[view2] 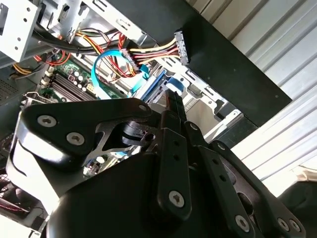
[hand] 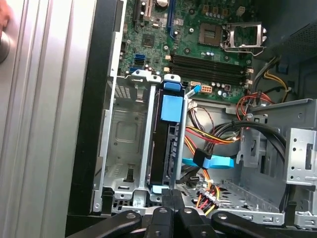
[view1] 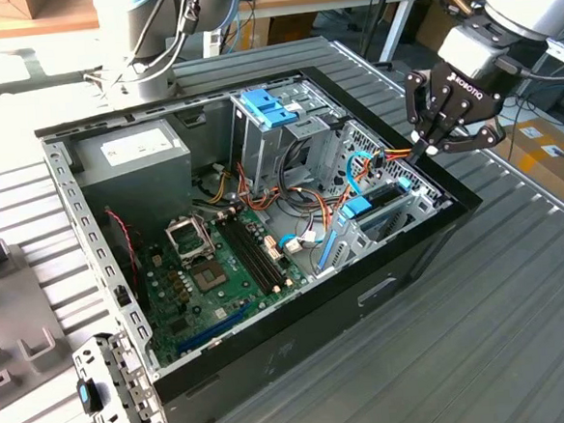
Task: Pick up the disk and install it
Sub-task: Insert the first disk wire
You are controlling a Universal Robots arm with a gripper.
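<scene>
Disk (hand: 168, 144) upright in drive cage, just below end effector (hand: 168, 206).

An open black computer case (view1: 301, 350) lay on a ribbed metal table (view1: 519, 282). Inside, a green motherboard (view1: 219, 274) sat at the centre, with a grey power-supply box (view1: 132, 149) at its eleven o'clock. A blue bracket (view1: 267, 106) topped the drive cage at one o'clock. Orange and yellow wires (view1: 305, 195) ran between them.

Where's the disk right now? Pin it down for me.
The disk stands on edge in the metal drive cage inside the computer case, at the exterior view's right, just below the gripper; the blue cable lies beside it.
</scene>
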